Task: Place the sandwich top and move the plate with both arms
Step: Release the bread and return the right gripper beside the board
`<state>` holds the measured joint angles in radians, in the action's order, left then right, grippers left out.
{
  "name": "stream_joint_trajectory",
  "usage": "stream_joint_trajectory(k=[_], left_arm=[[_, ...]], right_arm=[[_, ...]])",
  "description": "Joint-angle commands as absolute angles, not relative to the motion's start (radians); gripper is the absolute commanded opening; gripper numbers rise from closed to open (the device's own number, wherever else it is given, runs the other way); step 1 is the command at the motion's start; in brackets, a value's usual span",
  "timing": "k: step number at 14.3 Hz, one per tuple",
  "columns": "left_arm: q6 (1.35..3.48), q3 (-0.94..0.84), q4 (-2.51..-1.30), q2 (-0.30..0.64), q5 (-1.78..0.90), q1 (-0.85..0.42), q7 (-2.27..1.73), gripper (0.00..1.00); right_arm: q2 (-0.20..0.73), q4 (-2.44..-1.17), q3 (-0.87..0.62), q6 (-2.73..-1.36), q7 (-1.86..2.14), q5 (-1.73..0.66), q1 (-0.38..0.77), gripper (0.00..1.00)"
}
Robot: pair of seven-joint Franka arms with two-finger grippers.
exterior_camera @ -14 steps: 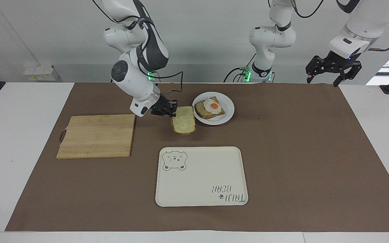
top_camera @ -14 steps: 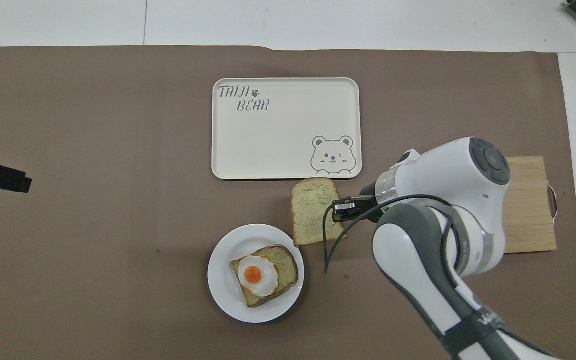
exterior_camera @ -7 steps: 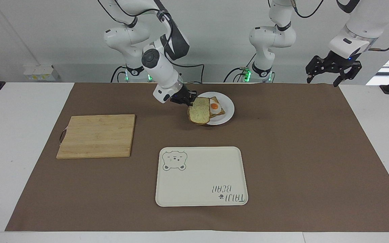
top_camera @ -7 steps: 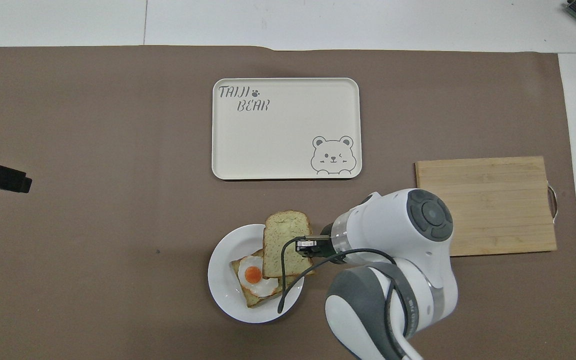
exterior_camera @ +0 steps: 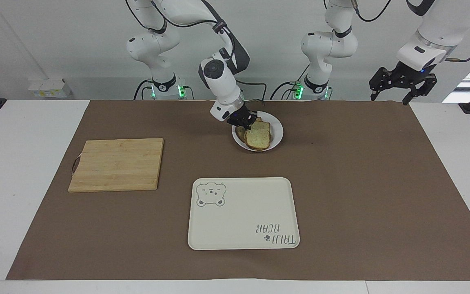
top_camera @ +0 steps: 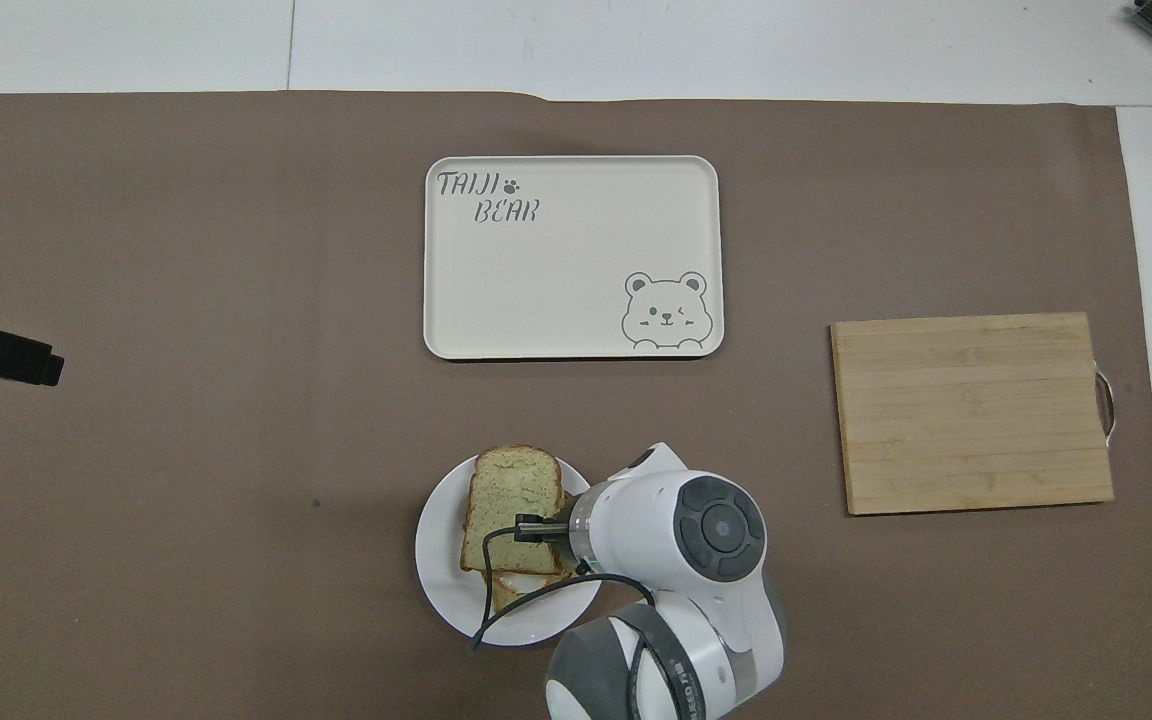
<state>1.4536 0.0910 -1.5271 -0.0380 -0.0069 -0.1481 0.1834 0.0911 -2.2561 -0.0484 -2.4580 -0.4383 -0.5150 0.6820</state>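
The facing view showed the right gripper point(exterior_camera: 243, 119) pinching one edge of the sandwich top point(exterior_camera: 258, 135), which was over the egg slice point(exterior_camera: 240, 132) on the plate point(exterior_camera: 276, 139). Whether the top was resting on that slice could not be told. The overhead view hid the gripper under the arm's wrist, but showed a rim of egg white beneath the sandwich top point(top_camera: 509, 500). The facing view showed the left gripper point(exterior_camera: 403, 83), raised over the left arm's end of the table, waiting, its fingers spread with nothing between them.

There were two arms, two bread slices, one plate, one tray point(exterior_camera: 243, 212) and one cutting board point(exterior_camera: 117, 164). Half a second earlier the top had only overlapped the plate's edge, with the egg yolk still visible.
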Motion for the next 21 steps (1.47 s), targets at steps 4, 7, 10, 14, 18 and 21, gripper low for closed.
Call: stream_joint_trajectory(k=[4, 7, 10, 14, 18, 21], left_arm=[[1.434, 0.091, -1.513, -0.034, -0.014, -0.143, 0.173, 1.0], [1.434, 0.091, -1.513, -0.034, -0.014, -0.143, 0.173, 1.0], [1.434, 0.091, -1.513, -0.034, -0.014, -0.143, 0.173, 1.0], [1.434, 0.091, -1.513, -0.034, -0.014, -0.143, 0.173, 1.0], [1.434, 0.091, -1.513, -0.034, -0.014, -0.143, 0.173, 1.0], [1.434, 0.091, -1.513, -0.034, -0.014, -0.143, 0.173, 1.0]], right_arm=[[-0.03, -2.209, -0.034, -2.184, -0.454, -0.517, 0.55, 1.0], [-0.043, -2.113, -0.034, -2.002, -0.405, -0.465, 0.442, 1.0], [-0.037, -1.99, -0.037, -1.887, -0.379, -0.358, 0.371, 1.0], [-0.037, -1.857, -0.034, -1.82, -0.258, -0.217, 0.315, 1.0], [-0.043, -1.778, -0.015, -1.775, -0.074, -0.105, 0.201, 1.0], [-0.04, -1.72, -0.012, -1.755, 0.061, 0.032, 0.097, 1.0]])
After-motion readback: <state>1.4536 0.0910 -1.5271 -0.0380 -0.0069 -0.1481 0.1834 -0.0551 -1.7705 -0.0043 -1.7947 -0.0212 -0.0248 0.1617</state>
